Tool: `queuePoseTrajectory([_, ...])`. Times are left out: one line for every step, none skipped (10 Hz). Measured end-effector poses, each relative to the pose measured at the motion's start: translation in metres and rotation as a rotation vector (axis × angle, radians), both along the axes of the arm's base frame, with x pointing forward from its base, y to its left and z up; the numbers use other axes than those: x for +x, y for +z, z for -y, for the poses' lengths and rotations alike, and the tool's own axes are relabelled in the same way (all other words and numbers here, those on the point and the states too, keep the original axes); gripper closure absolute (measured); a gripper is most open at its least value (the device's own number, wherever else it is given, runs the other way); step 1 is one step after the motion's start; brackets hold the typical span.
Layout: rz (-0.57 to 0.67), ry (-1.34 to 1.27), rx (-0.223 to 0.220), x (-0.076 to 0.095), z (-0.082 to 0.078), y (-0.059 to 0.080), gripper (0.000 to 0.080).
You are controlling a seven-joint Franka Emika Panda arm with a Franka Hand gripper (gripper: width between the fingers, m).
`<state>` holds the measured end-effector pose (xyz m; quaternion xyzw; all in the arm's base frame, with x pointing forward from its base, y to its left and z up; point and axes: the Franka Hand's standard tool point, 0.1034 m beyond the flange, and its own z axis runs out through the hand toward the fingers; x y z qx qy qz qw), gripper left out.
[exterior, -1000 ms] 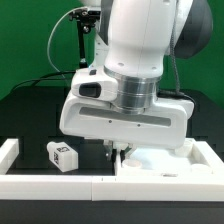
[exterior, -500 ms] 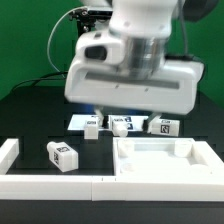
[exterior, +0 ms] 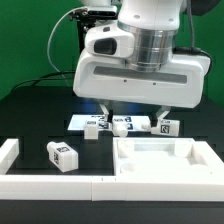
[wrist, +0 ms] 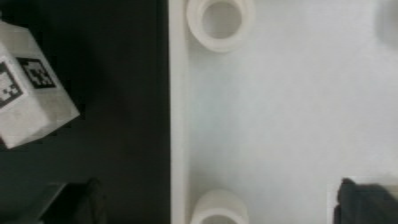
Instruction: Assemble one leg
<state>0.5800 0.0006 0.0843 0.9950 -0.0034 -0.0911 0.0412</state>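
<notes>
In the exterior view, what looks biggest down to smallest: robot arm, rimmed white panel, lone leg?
1. robot arm, largest, though maybe nearer the camera
2. rimmed white panel
3. lone leg, smallest

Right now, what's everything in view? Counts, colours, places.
legs: 4, white with black tags; one at front on the exterior view's left, three in a row behind
panel: 1, white, raised rims; front, on the exterior view's right
marker board: 1, white; beside the back row
border rail: white; along the front edge
table: 1, black
arm: 1, white; over the panel's left edge
end effector: 1, open, empty
</notes>
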Motion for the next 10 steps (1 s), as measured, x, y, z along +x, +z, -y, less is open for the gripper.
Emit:
queuePoseTrajectory([-0.037,0.008,0.006,-0.017,0.012,-0.002,0.015])
queuePoseTrajectory([-0.054,-0.007,0.001,-0.021,0.02,0.003,0.0151])
queuePoseTrajectory([-0.123,-0.026,0.0,-0.026,0.021,0.006,0.0151])
queuePoseTrajectory([-0.173,-0.027,-0.005,-0.026,0.02,0.004,0.0151])
queuePoseTrajectory([-0.253,-0.033,-0.011,-0.03,0.021,0.003,0.0151])
queuePoseTrajectory([-0.314,-0.038,-0.016,-0.03,0.022,0.002,0.0151])
queuePoseTrajectory([-0.367,-0.023,0.005,-0.037,0.026,0.0,0.015])
queuePoseTrajectory([-0.451,-0.023,0.044,-0.057,0.04,0.0,0.0151])
queuePoseTrajectory([-0.5,0.012,0.071,-0.071,0.051,0.001,0.0151])
queuePoseTrajectory([-0.525,0.014,0.074,-0.078,0.052,0.002,0.015])
